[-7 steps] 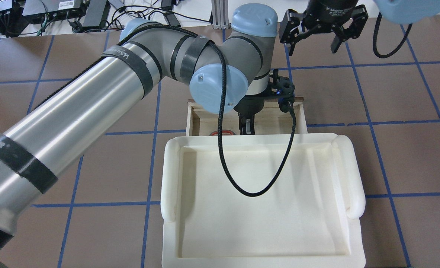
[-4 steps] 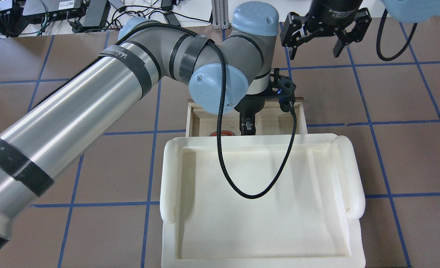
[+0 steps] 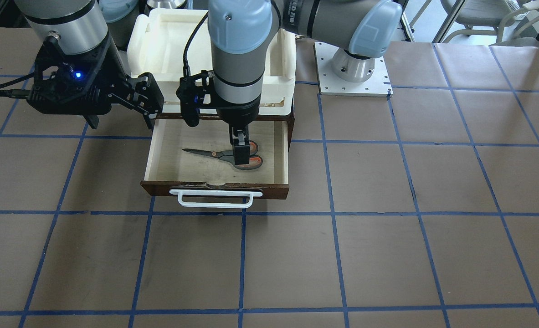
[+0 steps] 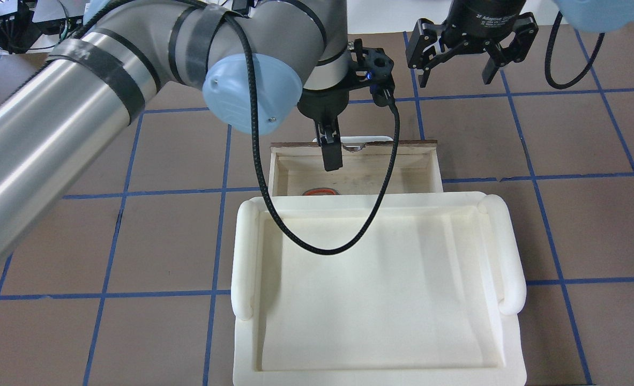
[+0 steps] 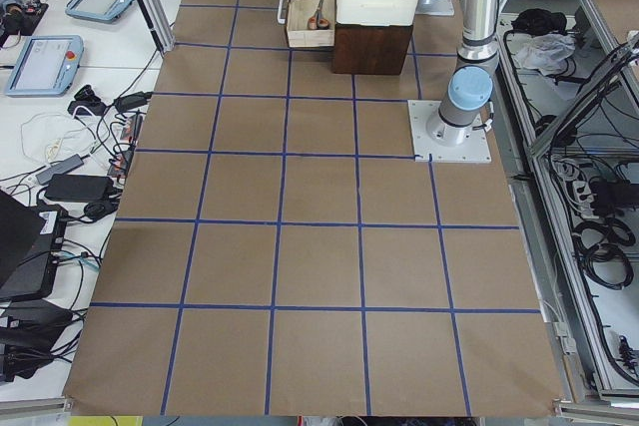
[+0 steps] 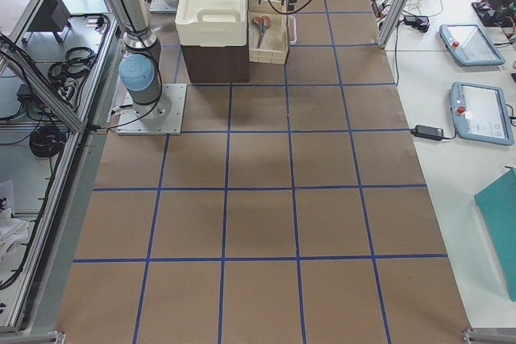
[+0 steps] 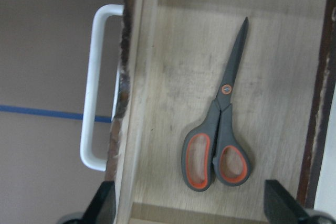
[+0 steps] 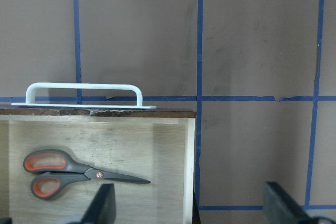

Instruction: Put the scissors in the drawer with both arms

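The scissors (image 3: pixel 226 156) lie flat on the pale floor of the open drawer (image 3: pixel 214 187), blades pointing along it. They also show in the left wrist view (image 7: pixel 220 135) and the right wrist view (image 8: pixel 73 173). My left gripper (image 3: pixel 240 152) hangs above the scissors' handles, open and empty, its fingertips (image 7: pixel 102 205) spread wide. In the overhead view it (image 4: pixel 330 155) is over the drawer's front part. My right gripper (image 4: pixel 459 59) is open and empty, raised beside the drawer, beyond its front corner (image 3: pixel 121 111).
A white foam tray (image 4: pixel 381 289) sits on top of the dark cabinet and hides the drawer's rear. The drawer's white bar handle (image 3: pixel 214 199) sticks out toward the bare brown table with blue tape lines (image 3: pixel 342 255). The left arm's cable (image 4: pixel 349 236) hangs over the tray.
My left gripper has risen out of the drawer and shifted toward its front. The scissors stay lying in the drawer. The right gripper has barely moved.
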Robot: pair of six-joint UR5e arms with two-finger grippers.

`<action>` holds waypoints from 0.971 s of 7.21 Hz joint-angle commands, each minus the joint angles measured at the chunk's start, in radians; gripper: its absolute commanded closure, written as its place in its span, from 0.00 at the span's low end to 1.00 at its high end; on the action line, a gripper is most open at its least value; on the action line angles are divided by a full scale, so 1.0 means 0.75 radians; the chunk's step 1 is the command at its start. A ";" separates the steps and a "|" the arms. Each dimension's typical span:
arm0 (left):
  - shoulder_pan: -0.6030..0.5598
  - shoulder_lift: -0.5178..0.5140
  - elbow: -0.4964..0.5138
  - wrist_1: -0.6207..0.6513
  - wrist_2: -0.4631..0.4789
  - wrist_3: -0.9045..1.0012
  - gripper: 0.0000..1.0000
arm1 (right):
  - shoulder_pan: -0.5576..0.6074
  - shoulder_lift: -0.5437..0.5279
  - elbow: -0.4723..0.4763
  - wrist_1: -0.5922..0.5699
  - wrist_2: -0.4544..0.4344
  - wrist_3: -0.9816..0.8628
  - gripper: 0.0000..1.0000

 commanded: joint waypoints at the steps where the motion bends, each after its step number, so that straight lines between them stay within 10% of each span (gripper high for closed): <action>1: 0.207 0.120 -0.004 0.015 0.003 -0.196 0.00 | -0.003 -0.002 0.000 0.006 0.005 0.000 0.00; 5: 0.263 0.321 -0.053 0.013 0.192 -1.327 0.00 | -0.001 -0.029 0.031 0.003 -0.007 -0.002 0.00; 7: 0.300 0.369 -0.057 -0.052 0.210 -1.506 0.00 | -0.003 -0.035 0.061 0.009 0.003 0.000 0.00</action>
